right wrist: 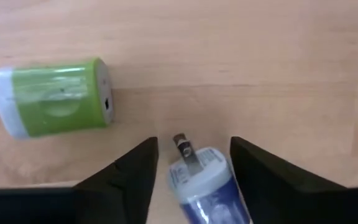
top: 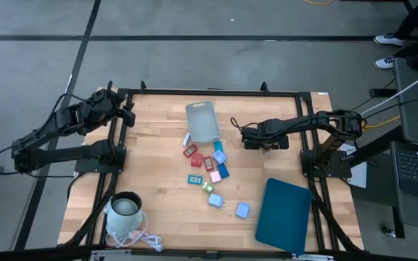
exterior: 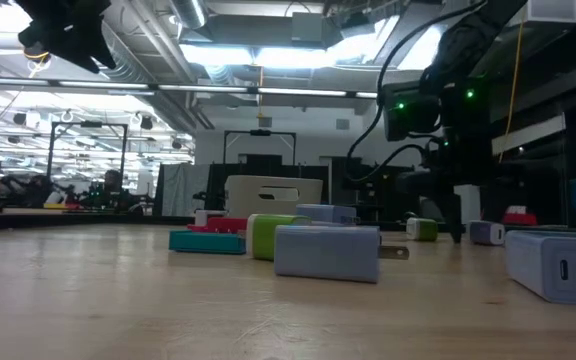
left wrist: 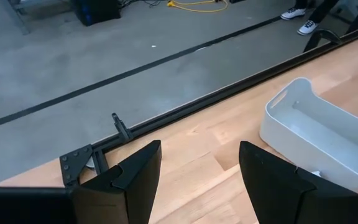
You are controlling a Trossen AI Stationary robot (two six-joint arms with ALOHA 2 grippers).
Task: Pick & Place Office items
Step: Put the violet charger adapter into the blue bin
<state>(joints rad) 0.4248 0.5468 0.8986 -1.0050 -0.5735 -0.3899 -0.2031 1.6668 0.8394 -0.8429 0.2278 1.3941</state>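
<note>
Jaws on the right gripper (right wrist: 191, 165) stand apart w/ a small blue-and-white charger plug (right wrist: 201, 180) lying between them, its metal prongs pointing away from the wrist. Nothing pinched yet as far as I can tell: fingers flank the plug but gaps show on both sides, so it looks like a lined-up grasp, not a closed one. A green-and-white charger block (right wrist: 51, 96) lies on the bare wood just beside, clear of the fingers.

From above, the right gripper (top: 249, 135) sits at the end of an arm stretched across the light wooden table (top: 158, 188), near the translucent grey rectangular bin (top: 202, 120) and just off the scatter of small office items in red, teal, pink, blue and green (top: 212, 170). Reach makes sense: the pile is mid-table, the bin is next to it, so the haul should be short. I can't tell from above which piece the plug is.

Left gripper (left wrist: 197, 180) hovers over the table's far-left corner, jaws wide apart and empty, bin in its sight; likely parked out of the way.

Also on the table: a large dark-teal flat tray (top: 283, 215) near the right front, well apart from the pile, and a white kettle-like pot w/ a coiled cable (top: 125, 214) at the left front.

Judgement: most pieces are unsorted on the wood; the job is at an early stage.
</note>
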